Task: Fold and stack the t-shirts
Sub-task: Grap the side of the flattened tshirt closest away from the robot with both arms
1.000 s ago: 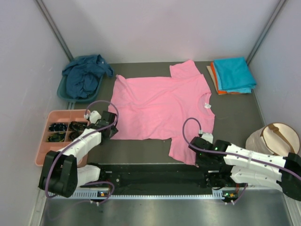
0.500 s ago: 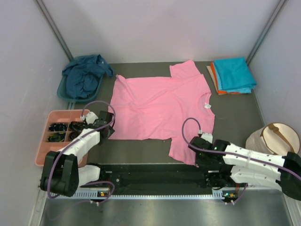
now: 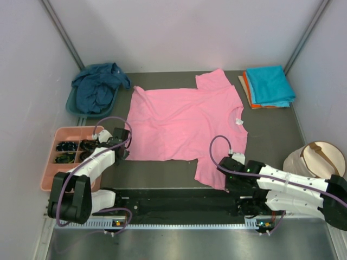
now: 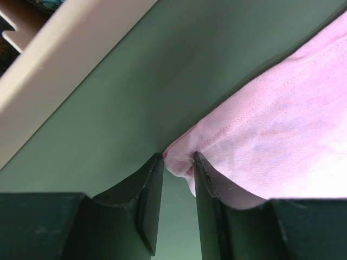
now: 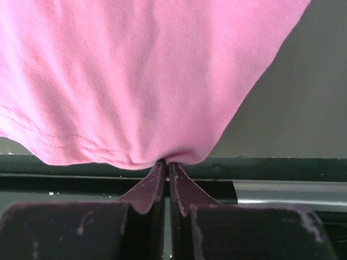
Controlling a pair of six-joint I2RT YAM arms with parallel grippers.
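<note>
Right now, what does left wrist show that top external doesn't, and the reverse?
Only left wrist: a corner of the pink shirt sits between the fingers of the left gripper, jaws not closed on it; hem stitching shows.
Only top external: navy shirt in the basin, turquoise shirt stacked on orange shirt, right gripper at the pink shirt's near sleeve.
Both: pink shirt, tray, table.
</note>
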